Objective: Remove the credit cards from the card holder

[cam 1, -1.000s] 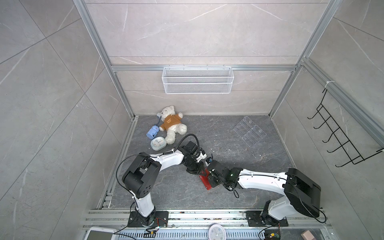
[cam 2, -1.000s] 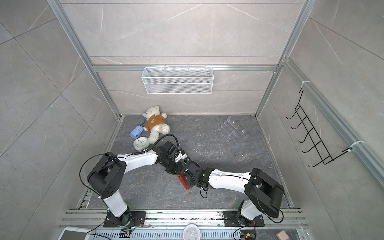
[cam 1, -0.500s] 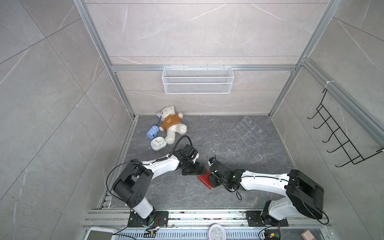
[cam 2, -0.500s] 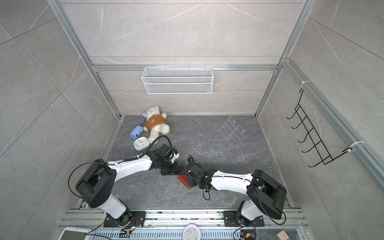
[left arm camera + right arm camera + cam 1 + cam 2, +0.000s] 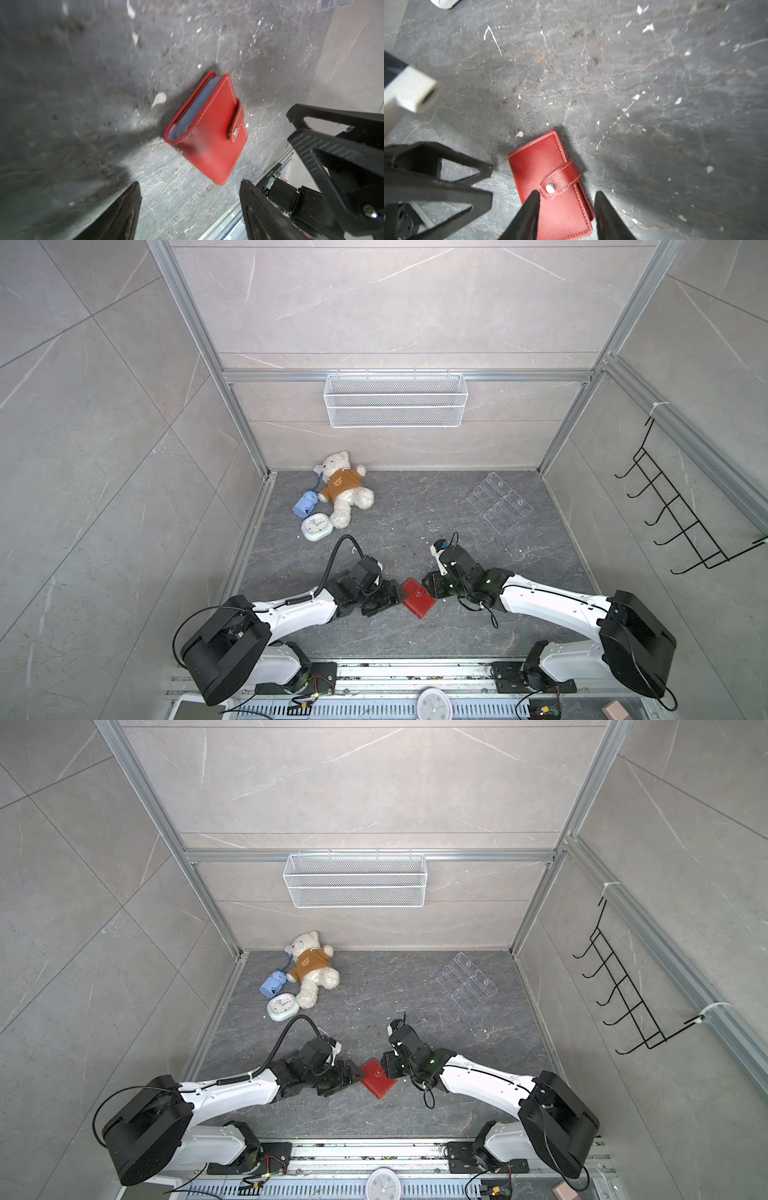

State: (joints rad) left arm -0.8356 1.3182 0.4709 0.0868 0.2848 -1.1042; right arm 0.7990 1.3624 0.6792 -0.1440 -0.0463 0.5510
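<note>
Left gripper point(image 5: 190, 184) stands with its jaws wide apart and nothing between them, just short of the card holder point(image 5: 209, 133). Right gripper point(image 5: 566, 193) is likewise released. Its jaws straddle the holder's tab side from above, and bare floor shows between one finger and the red edge, so nothing is clamped. Whether a fingertip touches the cover I cannot tell.

In both top views the card holder lies flat on the dark stone floor point(image 5: 415, 531) between the two grippers, near the front rail.

To my eye the job is barely begun. The snap tab point(image 5: 550, 188) is fastened over the cover, only a sliver of pale blue sleeve point(image 5: 193, 108) shows at the open end, and no credit cards are out anywhere. Unsnapping, opening and drawing the cards out all remain.

By count there are one card holder, two grippers, no cards in sight, and one clear rack point(image 5: 498, 504) well apart at the back.
</note>
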